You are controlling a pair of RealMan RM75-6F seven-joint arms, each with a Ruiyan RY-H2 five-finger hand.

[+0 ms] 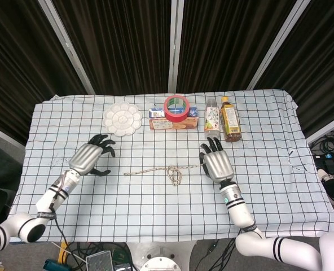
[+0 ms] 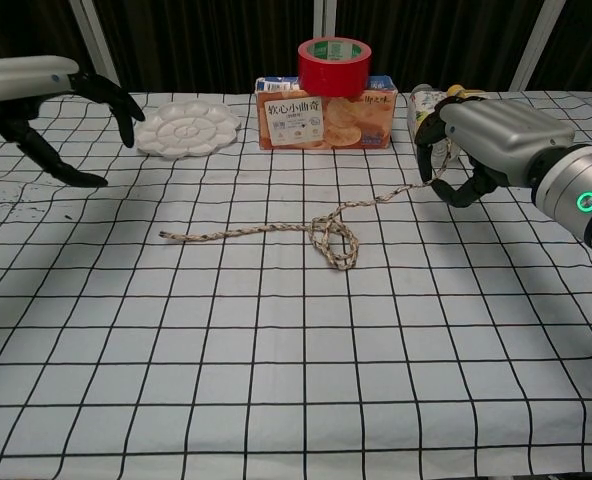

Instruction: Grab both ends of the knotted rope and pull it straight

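- Head view: the left hand (image 1: 91, 157) is being held spread and empty just left of the rope (image 1: 155, 171), whose free end (image 1: 126, 174) is lying nearest it. The rope's long axis is running left to right across the table (image 1: 268, 186), knot (image 1: 174, 175) near the middle.
- Chest view: the rope's other end is being pinched and lifted by the right hand (image 2: 476, 140); the left hand (image 2: 46, 95) is hovering well apart from the free end (image 2: 166, 236), which is lying lower and rightward of it.
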